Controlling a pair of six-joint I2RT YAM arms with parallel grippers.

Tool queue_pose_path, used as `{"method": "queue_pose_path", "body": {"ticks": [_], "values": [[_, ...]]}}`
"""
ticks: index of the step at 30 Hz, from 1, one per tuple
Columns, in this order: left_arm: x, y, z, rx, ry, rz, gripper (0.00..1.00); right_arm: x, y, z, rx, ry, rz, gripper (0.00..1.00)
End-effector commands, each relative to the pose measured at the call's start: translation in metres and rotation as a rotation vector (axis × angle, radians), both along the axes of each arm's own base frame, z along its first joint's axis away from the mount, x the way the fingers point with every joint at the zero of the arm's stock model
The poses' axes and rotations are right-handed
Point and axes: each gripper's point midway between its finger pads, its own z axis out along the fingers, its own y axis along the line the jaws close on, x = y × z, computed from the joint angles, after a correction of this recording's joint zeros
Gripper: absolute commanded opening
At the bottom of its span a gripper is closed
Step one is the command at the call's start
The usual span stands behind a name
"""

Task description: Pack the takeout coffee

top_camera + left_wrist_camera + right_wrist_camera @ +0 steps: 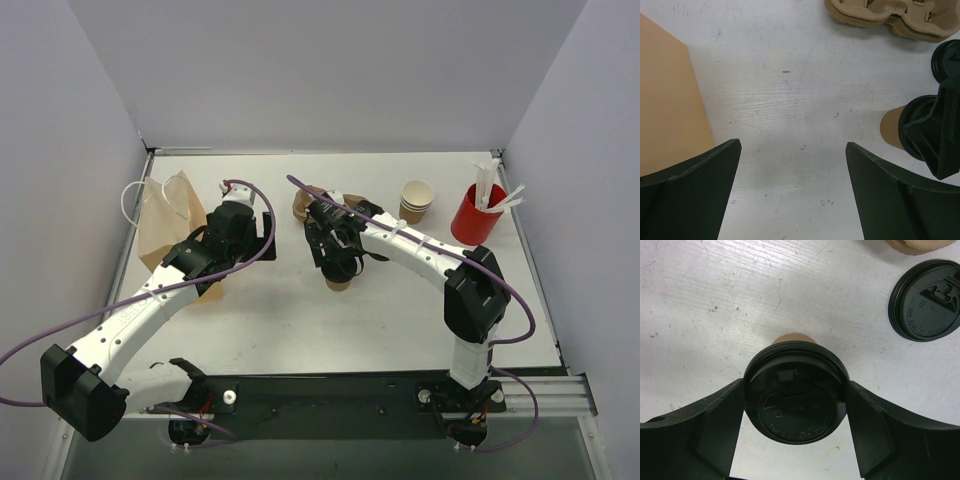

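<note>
White table (300, 320), grey walls (330, 70) on three sides; arm bases at the near edge.

Left gripper (793, 144): jaws wide apart, nothing between them, bare tabletop below. Sits at about 10 o'clock from table centre, partly over the bag (160, 225), which stands upright at 9–10 o'clock, white handle at its top.

Right gripper (795, 385): near table centre, closed on the black lid (796, 405); one finger presses each side of the rim. Lid sits on the cup (792, 336), of which only a tan sliver shows past the lid. Left wrist view shows the cup's tan wall below the gripper. Cannot tell whether the base touches the table.

Second lid (926, 300): flat on the table at 2 o'clock from the held one, apart from it.

Carriers (303, 205): stacked at 12 o'clock, beyond the right gripper.

Cup stack (417, 198): 1 o'clock. Red cup (474, 222) with white sticks (490, 185): 2 o'clock, just right of the stack.
</note>
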Motion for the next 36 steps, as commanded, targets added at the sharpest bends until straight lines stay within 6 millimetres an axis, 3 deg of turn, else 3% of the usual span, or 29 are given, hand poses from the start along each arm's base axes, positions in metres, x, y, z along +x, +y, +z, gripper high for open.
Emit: {"method": "queue_pose_path", "body": {"ticks": [1,16,20,27,36], "values": [[0.004,-0.001,0.008,-0.017,-0.025,0.004,0.97,-0.010,-0.009,-0.018,-0.019,0.058,-0.019,0.70],[0.005,-0.005,-0.001,-0.022,-0.001,-0.001,0.97,-0.025,-0.018,-0.042,0.019,0.045,-0.080,0.70],[0.005,-0.005,-0.004,-0.020,0.008,0.001,0.97,-0.030,-0.025,-0.054,-0.012,0.022,-0.100,0.70],[0.004,-0.006,-0.007,-0.023,0.017,0.005,0.97,-0.026,-0.029,-0.053,-0.071,-0.011,-0.089,0.70],[0.003,-0.004,-0.006,-0.022,0.013,0.009,0.97,-0.039,-0.046,-0.079,-0.185,-0.033,-0.088,0.70]]}}
